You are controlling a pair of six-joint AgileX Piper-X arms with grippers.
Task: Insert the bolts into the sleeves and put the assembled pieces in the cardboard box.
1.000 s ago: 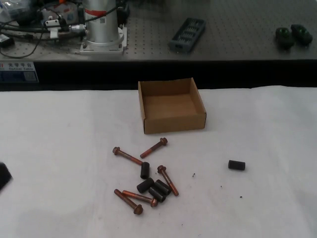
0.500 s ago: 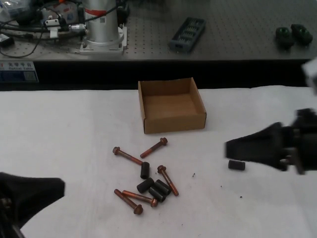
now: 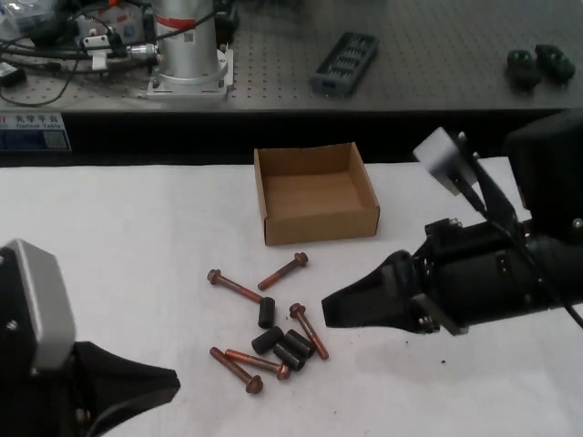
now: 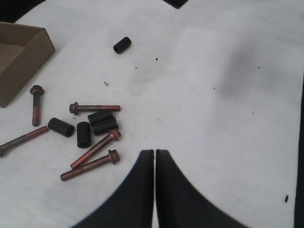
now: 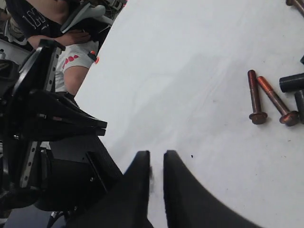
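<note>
Several copper-coloured bolts [image 3: 233,285] and short black sleeves [image 3: 266,312] lie in a loose heap on the white cloth, in front of the open cardboard box [image 3: 319,226]. One more sleeve [image 4: 122,45] lies apart from the heap. My left gripper [image 3: 173,378] is at the near left, shut and holding nothing, with its tip short of the heap; its fingers [image 4: 142,190] press together. My right gripper [image 3: 326,309] comes in from the right, its tip just right of the heap. A thin slit shows between its fingers [image 5: 140,164], and it holds nothing. Two bolts [image 5: 255,97] lie ahead of it.
Behind the cloth is a dark perforated bench with a grey cylindrical base [image 3: 187,45], a black tray [image 3: 344,59] and green parts [image 3: 537,64]. Bare cloth lies left of the box and along the near edge. The left arm [image 5: 47,114] shows in the right wrist view.
Both arms have come into the high view. The right one swept left over the lone sleeve toward the heap; the left one came down and in from the near left corner.
</note>
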